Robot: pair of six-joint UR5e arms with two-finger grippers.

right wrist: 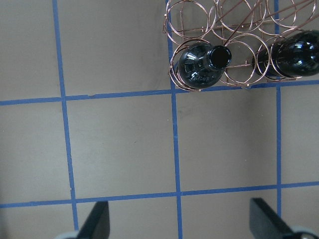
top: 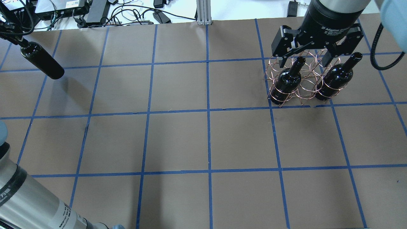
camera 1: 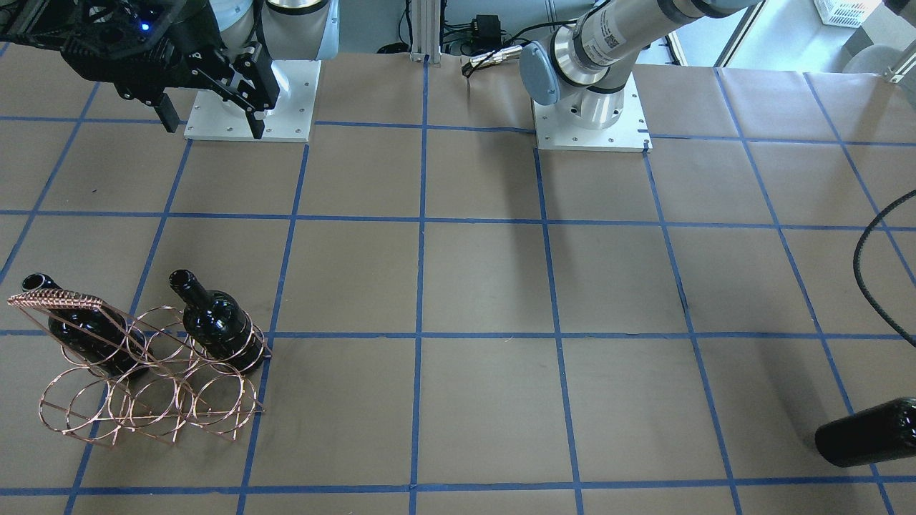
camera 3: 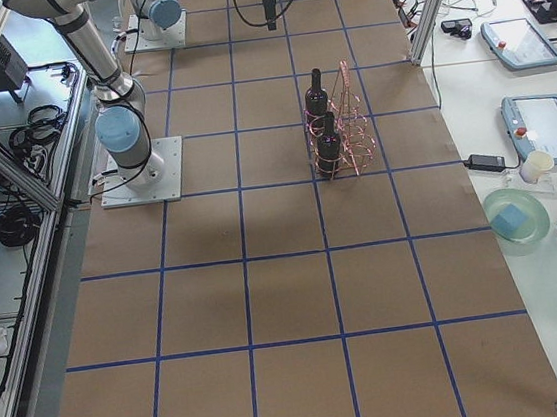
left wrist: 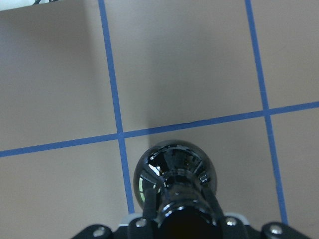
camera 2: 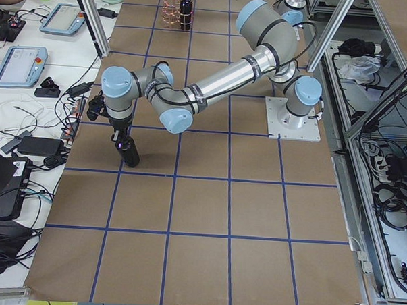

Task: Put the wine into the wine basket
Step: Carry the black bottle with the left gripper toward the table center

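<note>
My left gripper [left wrist: 179, 211] is shut on the neck of a near-black wine bottle [left wrist: 174, 169], which hangs above the table at the far left [top: 41, 62]; its base shows at the right edge of the front view [camera 1: 869, 433]. The copper wire wine basket [top: 306, 86] stands at the far right and holds two more upright bottles [top: 287, 79] [top: 337, 76] in its near row. My right gripper [top: 305, 55] is open and empty, high above the basket. In the right wrist view, the basket [right wrist: 234, 50] and a bottle mouth [right wrist: 219, 56] lie at the top.
The brown table is marked with a blue tape grid [top: 208, 111]. Both arm bases [camera 1: 590, 114] sit at the robot's edge. Cables and power supplies [top: 95, 9] lie beyond the far edge. Operator desks with tablets [camera 3: 541, 128] stand beside the table.
</note>
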